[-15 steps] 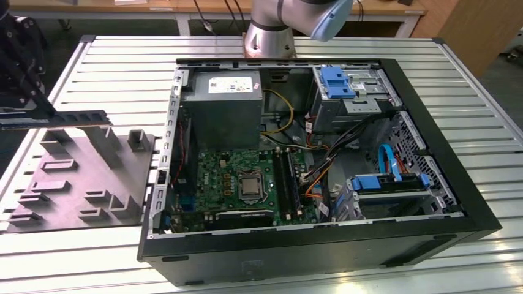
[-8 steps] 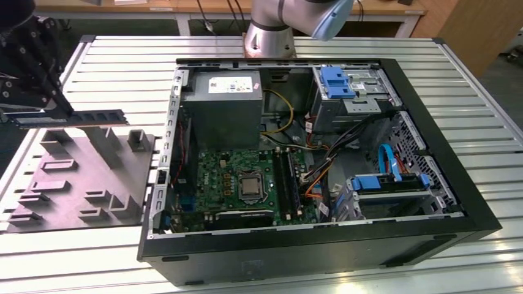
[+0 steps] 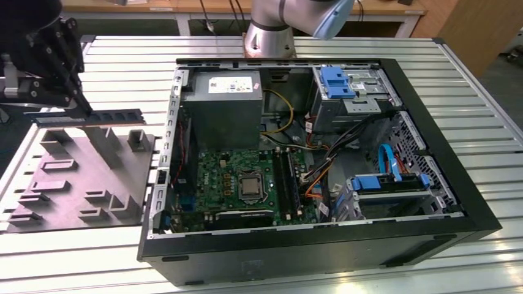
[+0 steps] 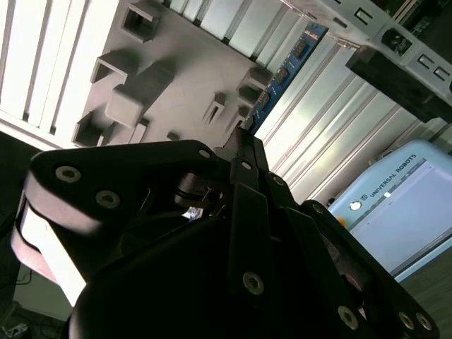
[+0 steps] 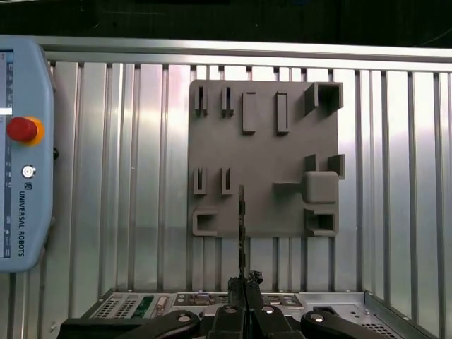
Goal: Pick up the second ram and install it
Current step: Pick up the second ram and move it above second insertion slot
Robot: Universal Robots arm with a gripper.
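claw (image 5: 244, 281) clamped, gripping second ram (image 5: 241, 226), above tray (image 5: 282, 155)

Print legend. A line of capitals beside a round emblem is carried on the pale blue casing of the teach pendant (image 5: 25, 141) in both wrist views. It is not transcribed here. A white label (image 3: 231, 84) is fixed on the grey power supply (image 3: 220, 116) at the computer case's (image 3: 327, 239) far edge, its print too small to be read.
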